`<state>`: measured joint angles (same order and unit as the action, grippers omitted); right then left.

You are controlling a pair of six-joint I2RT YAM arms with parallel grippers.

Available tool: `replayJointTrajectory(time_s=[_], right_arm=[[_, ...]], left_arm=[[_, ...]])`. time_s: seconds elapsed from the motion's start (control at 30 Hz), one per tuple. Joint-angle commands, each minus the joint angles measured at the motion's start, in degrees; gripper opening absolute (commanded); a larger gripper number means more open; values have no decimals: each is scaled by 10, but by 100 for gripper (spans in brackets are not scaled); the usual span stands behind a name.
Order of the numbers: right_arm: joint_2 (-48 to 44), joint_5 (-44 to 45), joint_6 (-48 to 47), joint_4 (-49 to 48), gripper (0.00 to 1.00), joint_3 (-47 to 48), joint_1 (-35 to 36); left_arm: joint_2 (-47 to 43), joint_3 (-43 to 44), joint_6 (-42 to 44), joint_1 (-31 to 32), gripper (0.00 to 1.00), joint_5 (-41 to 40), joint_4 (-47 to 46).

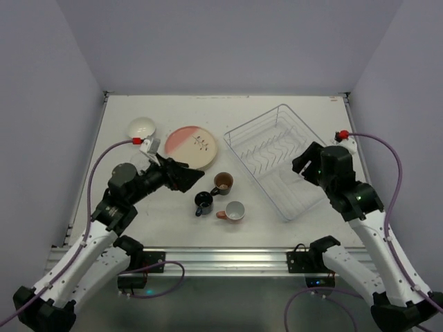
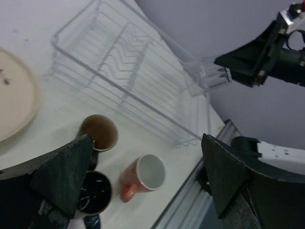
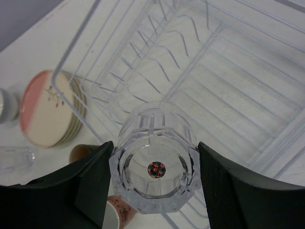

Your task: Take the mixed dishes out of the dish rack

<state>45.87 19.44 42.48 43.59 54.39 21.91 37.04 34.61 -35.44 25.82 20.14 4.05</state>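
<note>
While the right pincer (image 3: pixel 155 177) grips a clear glass (image 3: pixel 152 136) over the dish rack (image 3: pixel 238 62), the left pincer (image 2: pixel 147 139) gapes empty above cups (image 2: pixel 143 174).

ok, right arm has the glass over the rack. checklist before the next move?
1. Right pincer clamps the clear glass on both sides: ok.
2. Glass held above the dish rack prongs, per the right wrist view: ok.
3. No other dishes in the rack: ok.
4. Left pincer open and empty, pointing at the cups: ok.
5. Bare table near the cups for set-down: ok.
6. Left arm out of the carry path: cannot tell.
</note>
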Motion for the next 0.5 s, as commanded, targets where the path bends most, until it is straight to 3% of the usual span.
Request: replayJointTrajectory(time_s=[0.0,0.1,0.23,0.3,0.47], right_arm=[[-43,-141,-51,-80,0,38,-28],[-84,-214,-50,-131,0,37,-30],[-126,-309,-35,-177,0,41,-30],[-142,-389,-35,-219,0,41,-30],[-157,-468,-32,-308,0,9,-30]], left_arm=[[42,-27,-127,73,100,106,-295],[96,-8,-133,142,100,80,-380],[174,4,-182,180,100,97,-538],[218,26,-196,203,100,107,-565],[271,69,-176,252,100,109,-596]])
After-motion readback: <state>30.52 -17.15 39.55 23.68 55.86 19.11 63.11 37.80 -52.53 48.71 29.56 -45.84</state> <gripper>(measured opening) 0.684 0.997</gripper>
